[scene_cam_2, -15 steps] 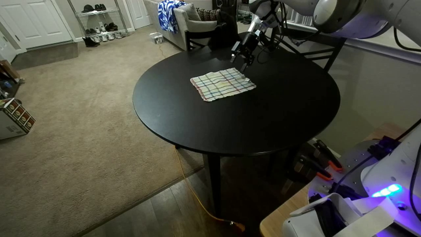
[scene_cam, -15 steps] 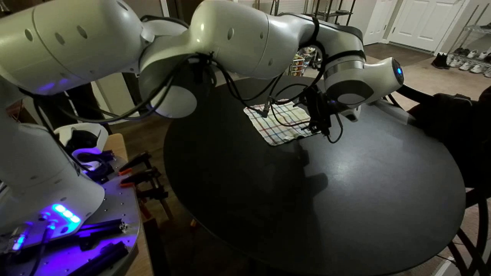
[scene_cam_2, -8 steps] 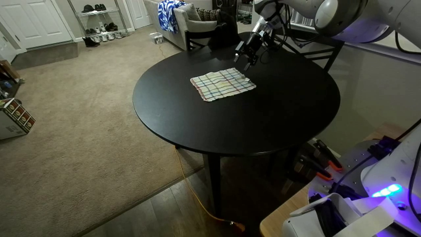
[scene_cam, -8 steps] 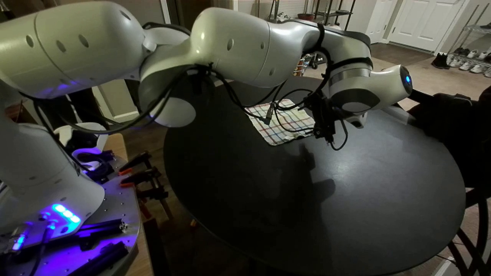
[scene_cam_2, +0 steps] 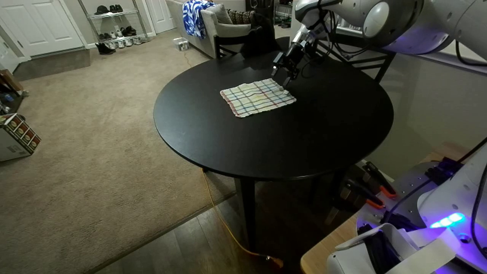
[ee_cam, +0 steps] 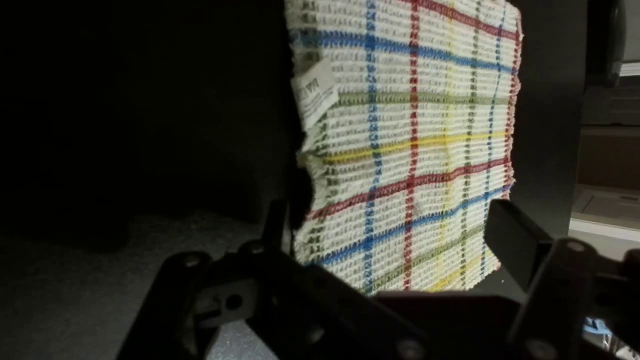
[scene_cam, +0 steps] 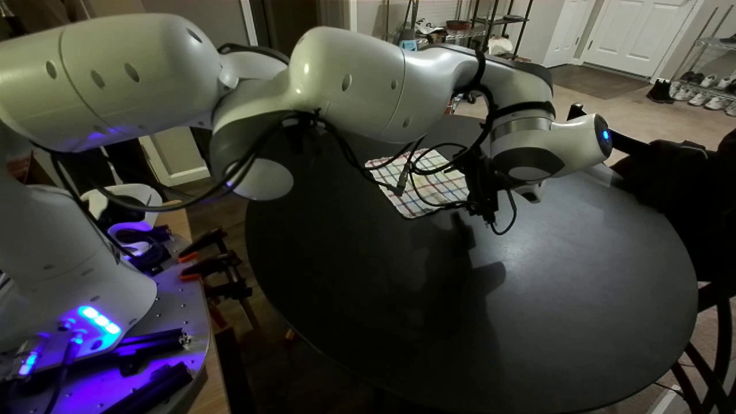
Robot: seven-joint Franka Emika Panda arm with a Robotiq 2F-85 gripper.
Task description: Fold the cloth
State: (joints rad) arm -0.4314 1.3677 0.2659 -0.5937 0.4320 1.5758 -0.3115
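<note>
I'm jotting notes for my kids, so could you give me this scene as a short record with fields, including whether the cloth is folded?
Item: cloth, white with red, blue, yellow and green stripes
Folded: no, spread out
Detail: white label at one wavy edge
Surface: round black table
Close by: gripper, open, holding nothing
Touching the cloth: cannot tell from these views
Background: sofa, white door

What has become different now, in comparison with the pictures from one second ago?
The arm has come down, bringing the gripper lower, nearer the table. Nothing was taken hold of or let go. The gripper stayed open; the cloth stayed spread out in place.
</note>
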